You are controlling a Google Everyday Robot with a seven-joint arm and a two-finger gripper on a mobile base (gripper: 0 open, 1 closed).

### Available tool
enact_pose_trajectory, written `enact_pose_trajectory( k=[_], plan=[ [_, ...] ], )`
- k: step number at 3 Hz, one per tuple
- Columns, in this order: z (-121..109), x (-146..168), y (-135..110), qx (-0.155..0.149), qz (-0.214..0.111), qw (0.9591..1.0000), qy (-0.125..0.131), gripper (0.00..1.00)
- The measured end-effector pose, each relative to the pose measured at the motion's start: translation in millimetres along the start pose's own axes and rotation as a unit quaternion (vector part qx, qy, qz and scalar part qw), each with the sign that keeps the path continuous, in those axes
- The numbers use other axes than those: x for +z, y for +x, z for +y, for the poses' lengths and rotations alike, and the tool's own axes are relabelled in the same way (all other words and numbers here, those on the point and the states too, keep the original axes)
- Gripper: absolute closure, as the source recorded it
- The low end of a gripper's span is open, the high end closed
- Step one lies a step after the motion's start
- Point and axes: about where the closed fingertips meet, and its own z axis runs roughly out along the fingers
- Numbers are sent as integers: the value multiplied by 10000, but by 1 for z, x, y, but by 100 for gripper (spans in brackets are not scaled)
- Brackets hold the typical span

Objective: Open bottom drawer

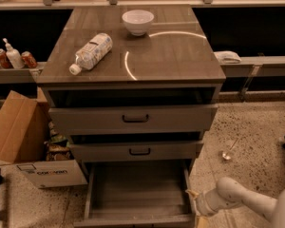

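Note:
The bottom drawer (137,189) of the grey-brown cabinet stands pulled far out, its plain grey box interior empty; its front panel (133,221) lies at the lower frame edge and its handle is out of view. My gripper (194,203) is at the drawer's right front corner, at the end of the white arm (242,198) that comes in from the lower right. Its open tips are drawing away from the drawer's right side wall. The middle drawer (138,151) and the top drawer (135,118) are each pulled out a little, with dark bar handles.
On the cabinet top (171,51) lie a plastic bottle (91,52) on its side and a white bowl (137,22). A cardboard box (23,141) stands on the floor to the left. A spoon (227,153) lies on the speckled floor to the right.

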Motion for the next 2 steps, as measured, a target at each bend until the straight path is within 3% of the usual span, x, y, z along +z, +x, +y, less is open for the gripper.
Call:
enact_pose_trajectory(
  k=[1,2],
  plan=[
    [-7,-41,1,-12,-78,9992,383,0],
    [-12,-97,-13,-181,56,9955,930,0]
  ],
)
